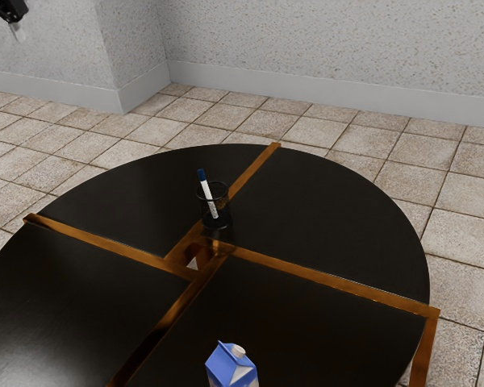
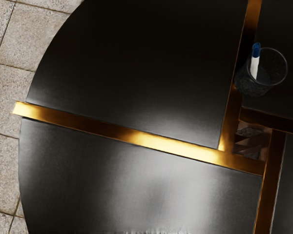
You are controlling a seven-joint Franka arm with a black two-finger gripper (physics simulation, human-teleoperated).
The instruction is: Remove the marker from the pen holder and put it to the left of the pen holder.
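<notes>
Marker (image 1: 206, 187) leans inside pen holder (image 1: 225, 211), blue end up, on dark surface (image 1: 323, 210). Blue-white carton (image 1: 223, 367) nearer. My end effector (image 1: 14, 26) hangs at the exterior view's upper left; I can't tell whether clenched or released.

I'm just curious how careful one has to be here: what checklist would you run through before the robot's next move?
1. Marker standing in the holder: ok, leaning against the rim.
2. Marker's blue end above the rim: ok.
3. Holder upright: ok.
4. Carton well apart from the holder: ok.
5. Gripper at the marker: not ok, far off at the exterior view's upper left.
</notes>
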